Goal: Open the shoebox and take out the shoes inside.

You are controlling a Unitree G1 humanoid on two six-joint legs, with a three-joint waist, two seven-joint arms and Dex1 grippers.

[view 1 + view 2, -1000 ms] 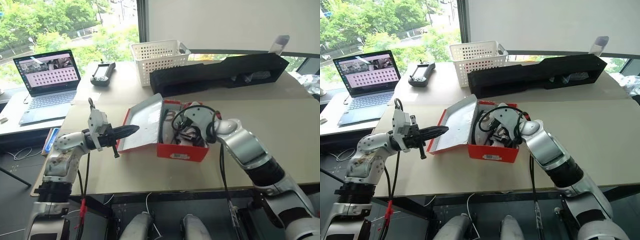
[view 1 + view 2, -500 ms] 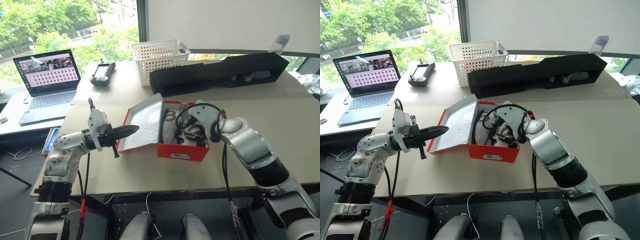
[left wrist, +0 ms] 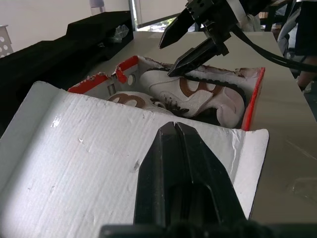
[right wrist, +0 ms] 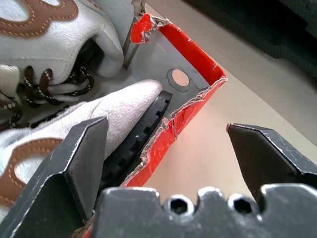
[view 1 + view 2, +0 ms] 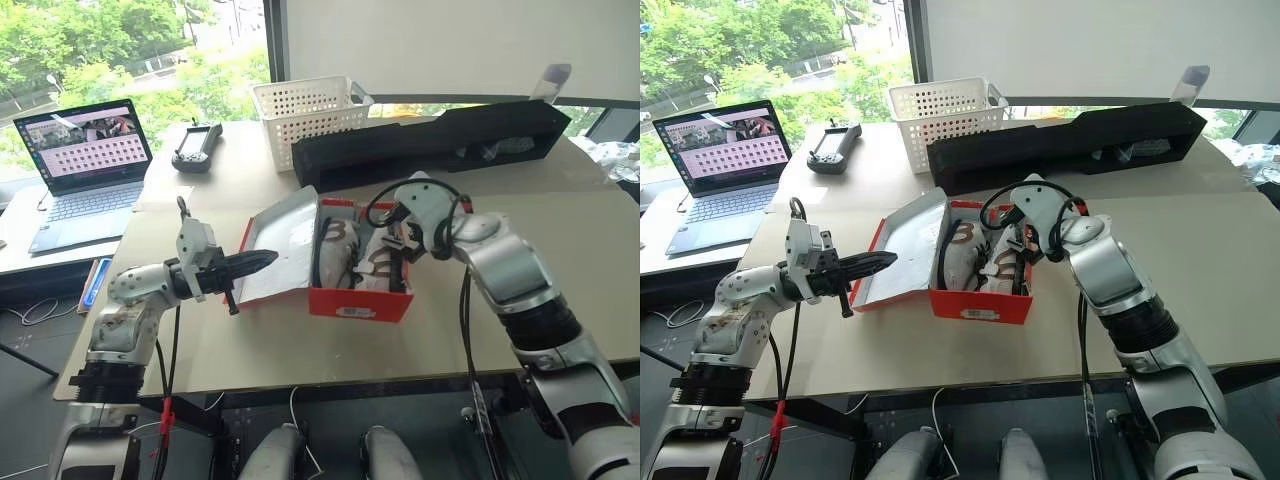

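The red shoebox [image 5: 358, 303] stands open near the table's middle, its lid [image 5: 283, 243] folded back to the left with the white inside up. Two whitish shoes [image 5: 352, 256] with brown curved markings lie inside, also clear in the left wrist view [image 3: 203, 98]. My left gripper [image 5: 264, 261] is shut, its tips [image 3: 174, 130] against the lid's inside face. My right gripper [image 5: 394, 242] is open and empty, hanging over the box's far right corner [image 4: 194, 107]. One finger [image 4: 85, 148] is over a shoe's toe [image 4: 119, 106], the other [image 4: 270, 154] outside the box wall.
A long black box [image 5: 430, 146] and a white perforated basket [image 5: 309, 114] stand behind the shoebox. An open laptop [image 5: 86, 166] and a dark controller [image 5: 195, 148] sit at the far left. Bare tabletop [image 5: 590, 260] extends to the right of the box.
My right gripper has risen out of the box and moved toward its far right corner, still open. The left gripper has stayed on the lid. The camera shifted slightly.
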